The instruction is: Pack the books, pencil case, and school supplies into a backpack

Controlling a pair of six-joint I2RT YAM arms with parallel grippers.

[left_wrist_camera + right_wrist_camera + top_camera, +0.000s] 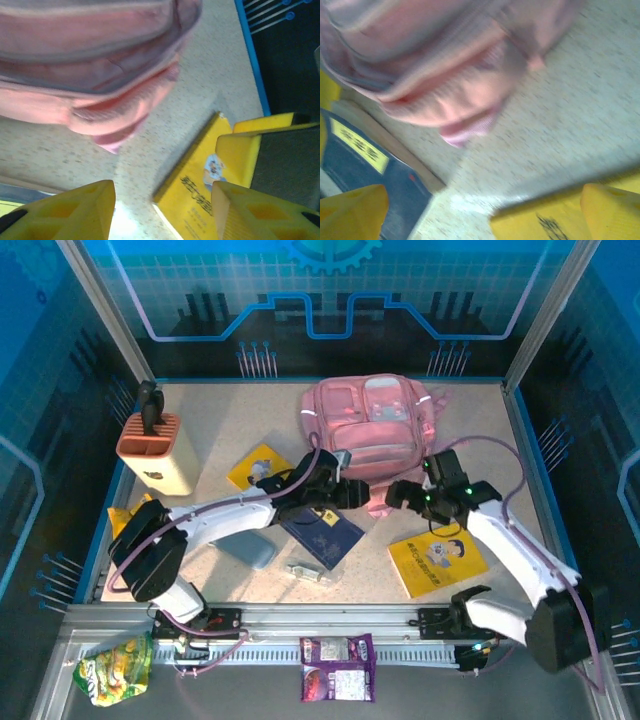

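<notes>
Table [215, 415], seen from the top view. A beige orange-topped block [155, 452] stands near the far-left corner. One yellow book [258, 466] lies flat left of centre, its right corner hidden by the left arm. The grey-blue pencil case [247, 549] lies toward the near edge, left of centre, partly under the same arm. The navy book [327, 536] lies flat at centre, with the small clear silvery item [308, 571] just beside its near corner. The left gripper [350, 492] hangs at mid-table by the near edge of the pink backpack [375, 425]; whether it touches the fabric cannot be told. In its wrist view the yellow fingers [70, 210] stand moderately apart over table and part of a yellow book, released and holding nothing. The backpack lies flat against the far edge, right of centre. The right gripper [398, 498] hangs just right of the left one, near the backpack's near-right corner. In its wrist view the fingers [350, 212] are spread wide with nothing grasped and speckled table between them. A second yellow book [437, 558] lies flat toward the near-right corner.
</notes>
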